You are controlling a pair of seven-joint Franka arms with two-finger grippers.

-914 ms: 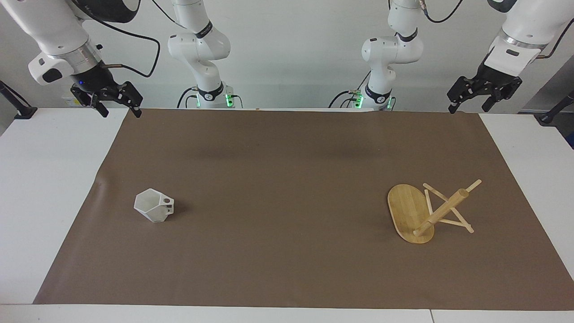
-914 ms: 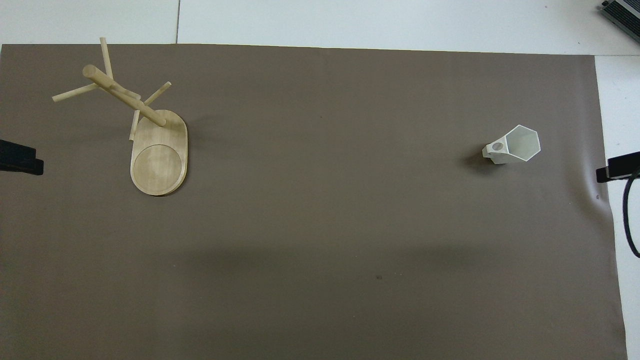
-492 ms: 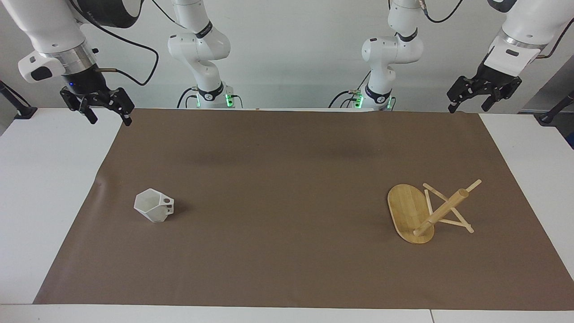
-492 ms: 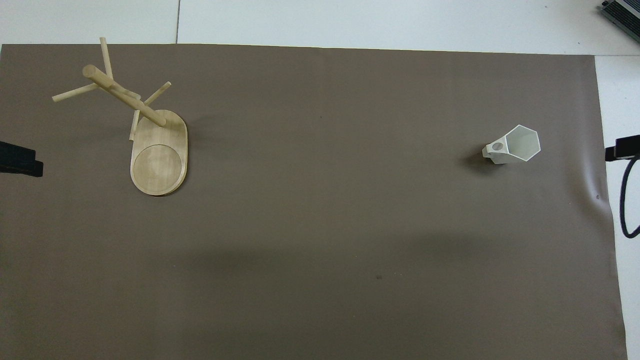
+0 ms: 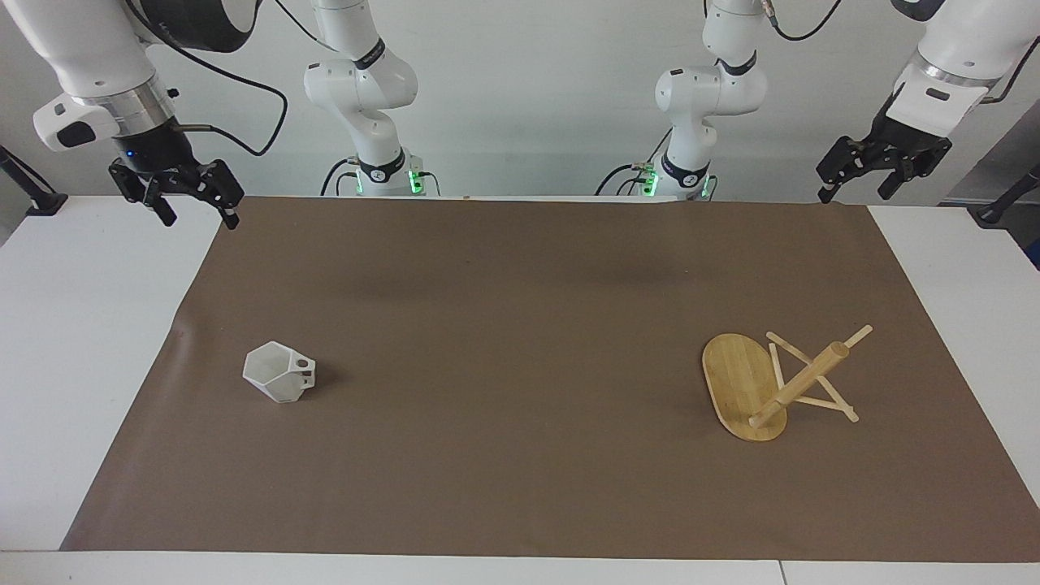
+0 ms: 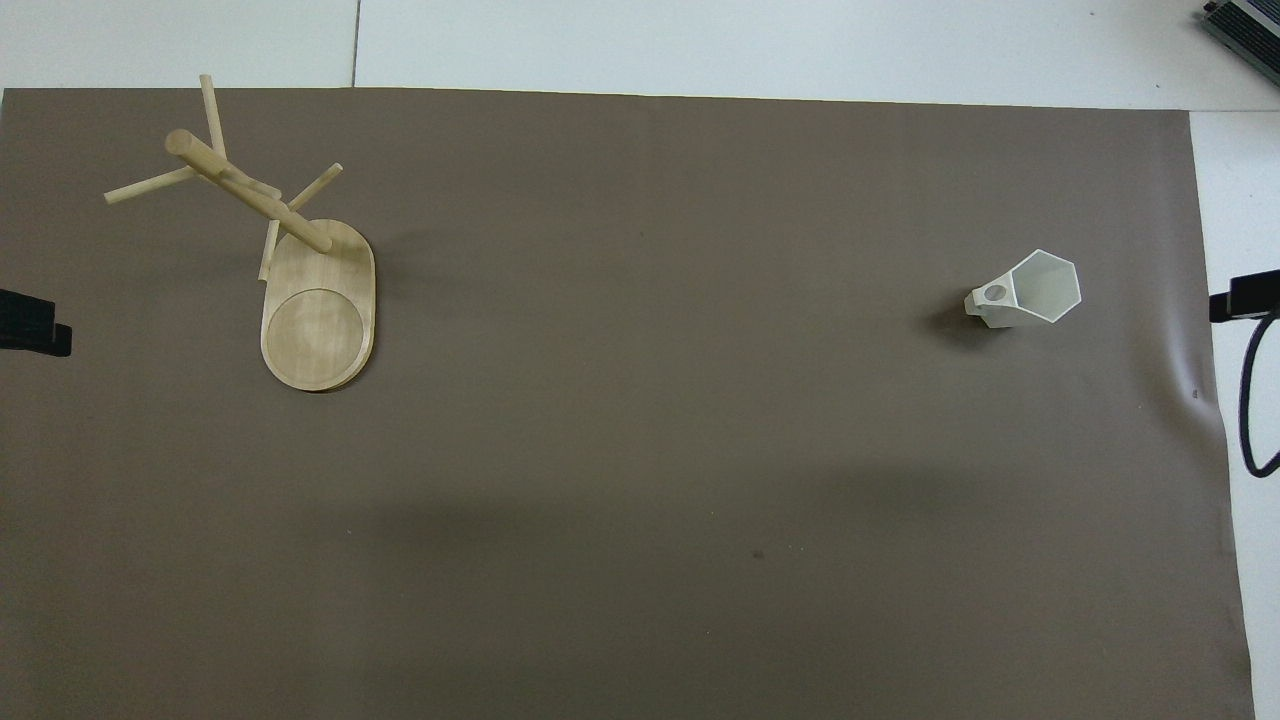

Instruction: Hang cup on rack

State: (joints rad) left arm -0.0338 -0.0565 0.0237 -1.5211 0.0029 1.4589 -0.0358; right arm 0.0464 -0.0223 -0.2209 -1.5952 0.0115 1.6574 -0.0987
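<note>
1. The facing view looks from high across the bench (image 5: pixel 49 341) toward both robots.
2. The overhead view looks steeply down from the robots' end, seemingly closer.
3. Both share the brown mat (image 5: pixel 520 325) (image 6: pixel 640 450), cup (image 5: pixel 279 372) (image 6: pixel 1030 290) and rack (image 5: pixel 772 383) (image 6: pixel 290 270).

I can make out no readable text, label, brand, number or sign on anything here (the small marks on the black collars at the arm bases (image 5: pixel 382 172) are too tiny for me to read).
</note>
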